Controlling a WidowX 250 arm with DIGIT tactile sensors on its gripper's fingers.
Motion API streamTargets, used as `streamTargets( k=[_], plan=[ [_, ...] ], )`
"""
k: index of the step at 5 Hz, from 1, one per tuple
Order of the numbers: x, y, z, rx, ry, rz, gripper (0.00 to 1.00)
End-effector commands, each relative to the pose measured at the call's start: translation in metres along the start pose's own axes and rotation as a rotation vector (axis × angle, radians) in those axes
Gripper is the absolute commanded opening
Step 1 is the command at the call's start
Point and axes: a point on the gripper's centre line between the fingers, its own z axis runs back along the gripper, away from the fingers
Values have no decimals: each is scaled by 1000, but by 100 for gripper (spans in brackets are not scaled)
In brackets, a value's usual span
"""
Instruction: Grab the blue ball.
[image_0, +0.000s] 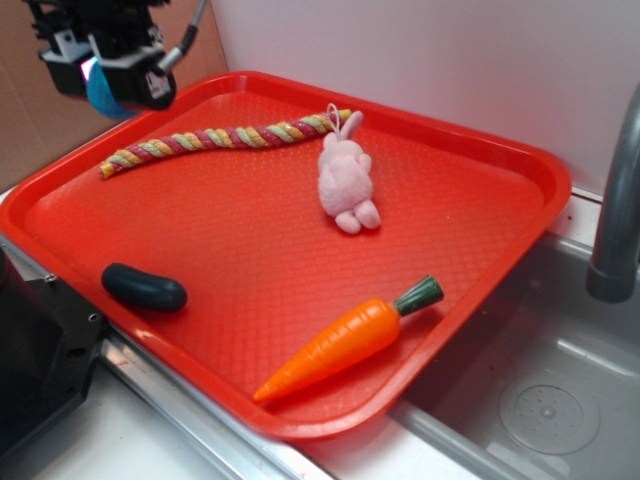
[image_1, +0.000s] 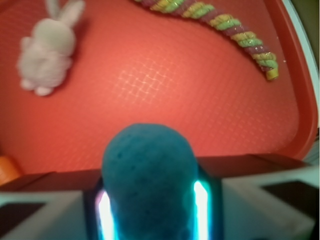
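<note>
The claw (image_0: 105, 85) grips the blue ball (image_1: 149, 175) above the red tray's (image_0: 480, 150) far corner, clear of the rope (image_0: 220, 138), bunny (image_0: 346, 178), carrot (image_0: 345, 340) and dark cucumber toy (image_0: 144, 287).

- A white wall (image_0: 450, 60) stands behind the scene; it is plain and evenly lit.
- At the upper left, a brown cardboard-like panel (image_0: 30, 125) stands beside the white wall.
- A steel sink (image_0: 530, 390) lies at the lower right, with a round drain (image_0: 548, 412) in its bottom.
- A grey faucet pipe (image_0: 618, 210) rises at the right edge, above the sink.
- A white tabletop (image_0: 110, 445) shows at the lower left, and a metal rim (image_0: 190, 405) runs along it.
- A black block (image_0: 35, 350) sits at the left edge; what it is, I cannot tell.
- The light is soft and makes only weak shadows.
</note>
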Motion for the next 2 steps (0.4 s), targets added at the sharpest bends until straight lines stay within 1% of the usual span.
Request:
streamTargets(
  k=[1,2],
  plan=[
    [-3,3,27,37,-83,-37,0],
    [1,10,23,65,-73,-31,0]
  ],
)
